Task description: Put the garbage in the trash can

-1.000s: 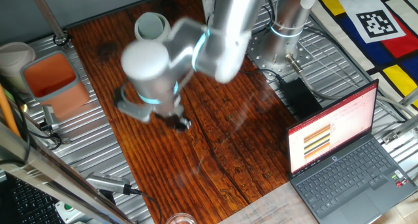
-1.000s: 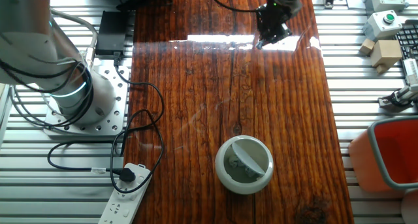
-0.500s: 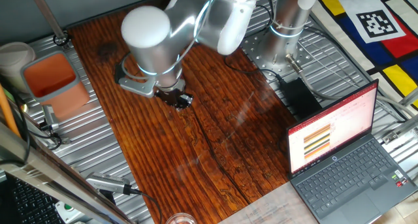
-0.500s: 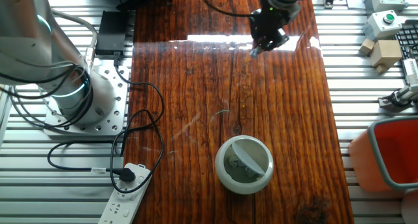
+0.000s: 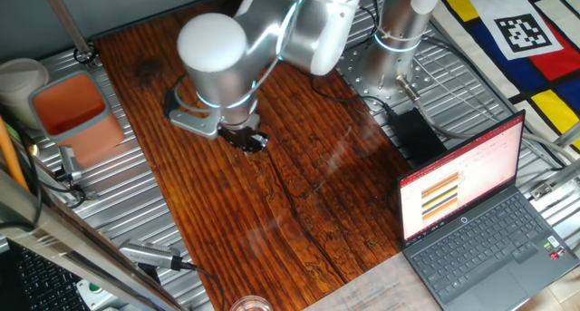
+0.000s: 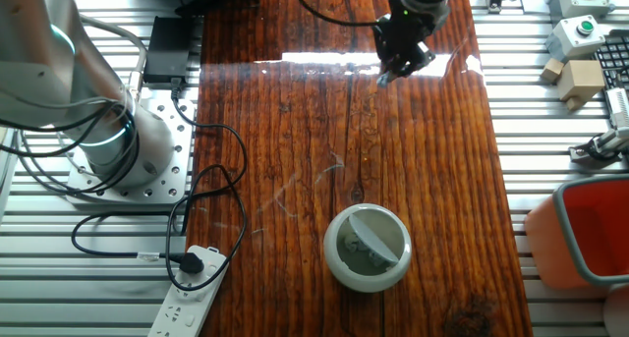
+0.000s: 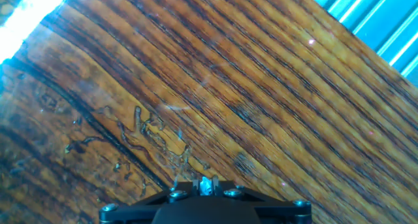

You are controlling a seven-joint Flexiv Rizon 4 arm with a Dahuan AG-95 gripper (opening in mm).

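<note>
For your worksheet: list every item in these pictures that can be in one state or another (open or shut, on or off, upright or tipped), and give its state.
gripper: low over the wooden table; nearly shut
trash can: upright, open-topped, something pale inside
laptop: lid open, screen lit
rectangular bin: upright, no lid, orange inside
power strip: one black plug inserted

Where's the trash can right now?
In the other fixed view, the trash can stands on the wooden table, near its bottom edge, far from the gripper.
</note>
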